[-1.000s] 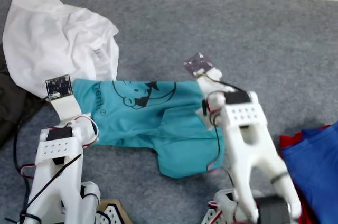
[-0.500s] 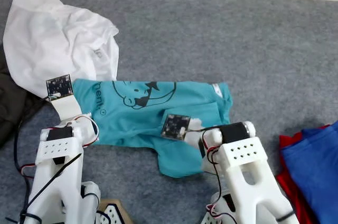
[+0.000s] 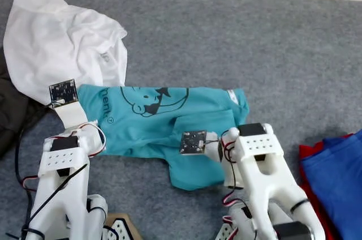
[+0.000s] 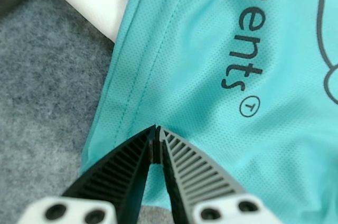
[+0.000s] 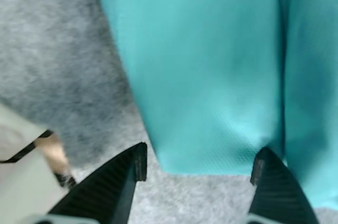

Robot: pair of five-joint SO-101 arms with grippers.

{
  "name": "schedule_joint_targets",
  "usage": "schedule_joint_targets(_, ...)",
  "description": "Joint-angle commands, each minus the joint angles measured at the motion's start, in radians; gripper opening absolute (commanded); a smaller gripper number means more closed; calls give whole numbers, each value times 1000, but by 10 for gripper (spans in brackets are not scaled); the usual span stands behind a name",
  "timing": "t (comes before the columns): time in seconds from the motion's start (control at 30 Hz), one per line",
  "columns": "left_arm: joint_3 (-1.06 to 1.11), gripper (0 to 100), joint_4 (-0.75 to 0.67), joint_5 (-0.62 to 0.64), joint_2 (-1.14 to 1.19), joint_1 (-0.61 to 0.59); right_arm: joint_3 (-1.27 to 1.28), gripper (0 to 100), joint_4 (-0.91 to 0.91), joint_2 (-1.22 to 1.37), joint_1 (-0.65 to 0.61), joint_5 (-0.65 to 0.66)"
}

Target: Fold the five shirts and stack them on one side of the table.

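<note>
The teal mesh shirt (image 3: 153, 121) with dark print lies half-folded in the middle of the grey felt bench (image 3: 271, 42). The left end effector (image 4: 155, 147) is pinched tight on its left hem. The right end effector (image 5: 200, 159) hangs spread wide over its near right corner. If it closes on one layer only, the fold will likely drag askew toward the crumpled white shirt (image 3: 62, 47) far left.

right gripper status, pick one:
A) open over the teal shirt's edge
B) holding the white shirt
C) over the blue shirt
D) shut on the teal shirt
A: in the right wrist view the right gripper stands wide open, with the edge of the teal shirt lying between its tips and nothing pinched.
</note>
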Motion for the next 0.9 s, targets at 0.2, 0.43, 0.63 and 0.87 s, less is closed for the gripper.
schedule_joint_targets(0.2,-5,14,-18,2,-7,10,-21,180,-116,111,-5,20)
schedule_joint_targets(0.43,-5,14,-18,2,-7,10,-21,13,-107,-24,-2,-38)
schedule_joint_targets(0.63,-5,14,-18,2,-7,10,-21,7,-105,-229,-2,-71)
schedule_joint_targets(0.87,-5,14,-18,2,-7,12,-102,7,-105,-205,-2,-112)
